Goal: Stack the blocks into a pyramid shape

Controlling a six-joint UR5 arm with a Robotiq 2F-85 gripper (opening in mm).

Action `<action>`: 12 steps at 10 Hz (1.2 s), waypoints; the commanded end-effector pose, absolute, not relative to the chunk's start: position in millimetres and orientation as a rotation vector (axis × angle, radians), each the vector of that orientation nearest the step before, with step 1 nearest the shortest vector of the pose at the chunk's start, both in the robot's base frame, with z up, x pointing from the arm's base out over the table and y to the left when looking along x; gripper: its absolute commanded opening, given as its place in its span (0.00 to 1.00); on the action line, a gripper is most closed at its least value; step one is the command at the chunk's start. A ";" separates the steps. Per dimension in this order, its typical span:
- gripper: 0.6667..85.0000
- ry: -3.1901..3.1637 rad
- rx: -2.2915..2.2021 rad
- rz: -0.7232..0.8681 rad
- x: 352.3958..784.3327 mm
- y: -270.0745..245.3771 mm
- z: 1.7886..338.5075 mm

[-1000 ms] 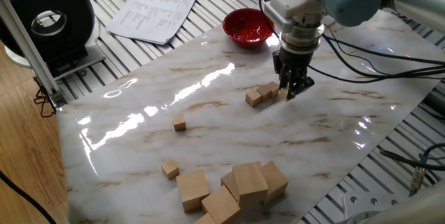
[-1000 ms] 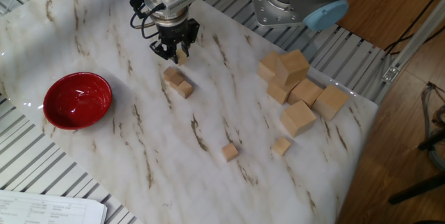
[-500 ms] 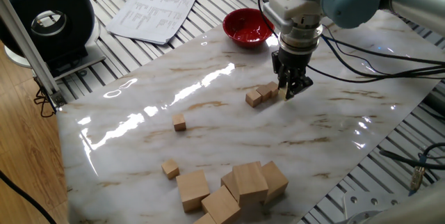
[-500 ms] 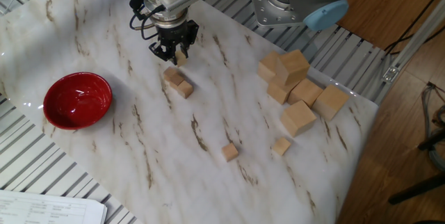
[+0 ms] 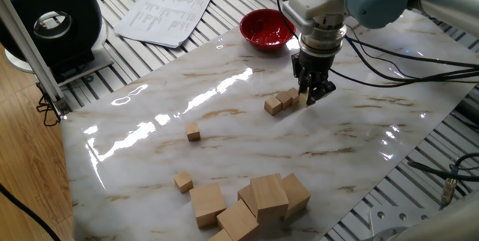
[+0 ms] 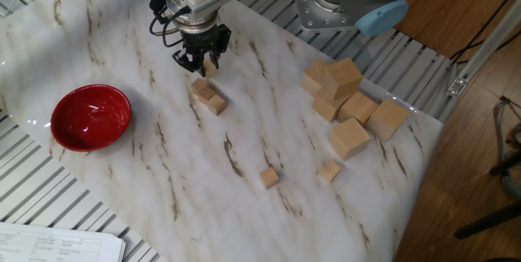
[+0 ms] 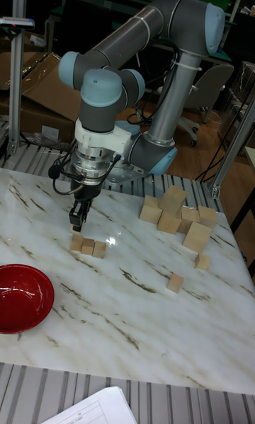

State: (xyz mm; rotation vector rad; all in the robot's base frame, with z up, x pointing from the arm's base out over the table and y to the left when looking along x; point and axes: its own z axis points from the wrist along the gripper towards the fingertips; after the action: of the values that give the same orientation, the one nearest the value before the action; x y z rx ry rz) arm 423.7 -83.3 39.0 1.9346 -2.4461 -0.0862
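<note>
The gripper (image 6: 205, 65) hangs just above one end of a row of three small blocks (image 7: 88, 246) on the marble counter (image 5: 224, 144). Its fingers are nearly closed on a small wood block (image 6: 211, 66), held clear of the row. Two more small blocks (image 6: 269, 178) lie well apart, nearer the pile of large cubes (image 6: 350, 99).
</note>
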 end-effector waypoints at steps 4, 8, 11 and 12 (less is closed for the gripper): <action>0.00 -2.462 1.927 -0.091 434.0 -78.4 39.8; 0.00 -2.459 1.928 -0.089 438.8 -80.0 39.3; 0.00 -2.462 1.928 -0.093 440.0 -77.9 39.9; 0.00 -2.462 1.928 -0.093 440.4 -78.1 39.8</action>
State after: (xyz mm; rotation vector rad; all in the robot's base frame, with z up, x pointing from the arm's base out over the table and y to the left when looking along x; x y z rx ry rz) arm 437.3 -80.5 38.6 1.9294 -2.4472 -0.0823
